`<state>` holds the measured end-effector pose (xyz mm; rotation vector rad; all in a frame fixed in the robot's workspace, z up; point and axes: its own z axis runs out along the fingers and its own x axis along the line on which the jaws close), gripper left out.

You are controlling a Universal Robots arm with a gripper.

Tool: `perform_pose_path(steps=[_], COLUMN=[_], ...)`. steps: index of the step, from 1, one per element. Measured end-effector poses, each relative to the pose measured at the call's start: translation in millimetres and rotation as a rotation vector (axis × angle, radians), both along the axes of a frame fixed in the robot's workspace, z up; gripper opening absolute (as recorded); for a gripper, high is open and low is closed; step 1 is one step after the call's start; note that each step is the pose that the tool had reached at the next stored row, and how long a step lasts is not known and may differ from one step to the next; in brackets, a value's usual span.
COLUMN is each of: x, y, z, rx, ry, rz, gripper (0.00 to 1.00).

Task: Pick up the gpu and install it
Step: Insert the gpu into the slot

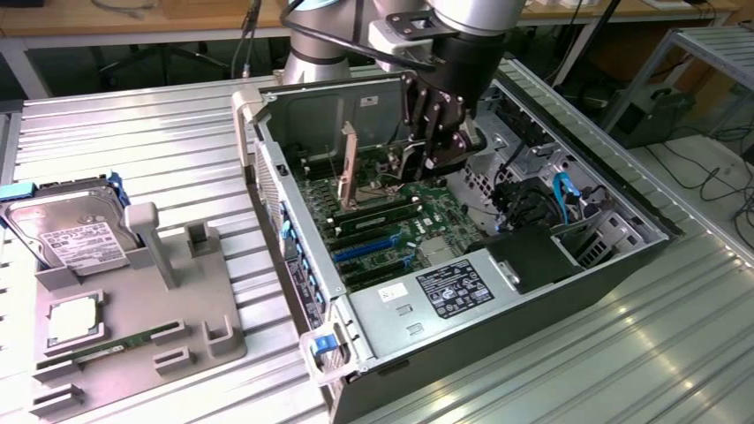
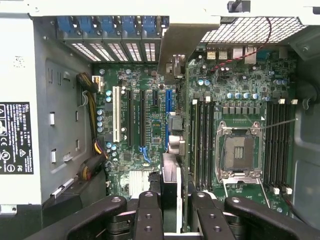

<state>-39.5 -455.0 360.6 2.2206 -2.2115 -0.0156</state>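
The gripper (image 1: 439, 148) hangs inside the open computer case (image 1: 613, 190), above the motherboard (image 1: 407, 216), and its dark fingers (image 2: 150, 212) are pinched onto the gpu (image 2: 170, 185), which shows edge-on between them in the wrist view. The card runs away from the fingers over the motherboard's blue expansion slot (image 2: 168, 112), its silver bracket (image 2: 187, 42) reaching toward the case's rear wall beside the blue slot clips (image 2: 112, 24). Past the card lies the open CPU socket (image 2: 239, 152), flanked by memory slots (image 2: 200, 142). Outside the case, toward the exterior view's left, a grey fixture tray (image 1: 200, 340) carries a hard drive (image 1: 73, 238), a CPU (image 1: 73, 320) and a RAM stick (image 1: 118, 346).
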Motion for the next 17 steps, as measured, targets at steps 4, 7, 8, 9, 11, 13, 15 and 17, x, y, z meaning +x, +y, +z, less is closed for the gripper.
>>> perform_pose_path(steps=[4, 7, 8, 9, 11, 13, 15, 17], x=[-0.3, -0.3, -0.3, -0.3, -0.3, -0.3, -0.3, -0.4], y=[0.0, 0.0, 0.0, 0.0, 0.0, 0.0, 0.0, 0.0], z=[-4.0, -6.3, -6.9, -7.3, -7.8, -9.2, -10.1, -10.9], rx=[-0.0001, -0.0001, 0.0, -0.0001, -0.0002, 0.0001, 0.0, 0.0], ry=[-0.0002, -0.0002, -0.0002, -0.0002, -0.0002, -0.0002, -0.0002, -0.0002], rz=[0.0, 0.0, 0.0, 0.0, 0.0, 0.0, 0.0, 0.0], gripper=[0.27, 0.27, 0.27, 0.27, 0.27, 0.27, 0.27, 0.27])
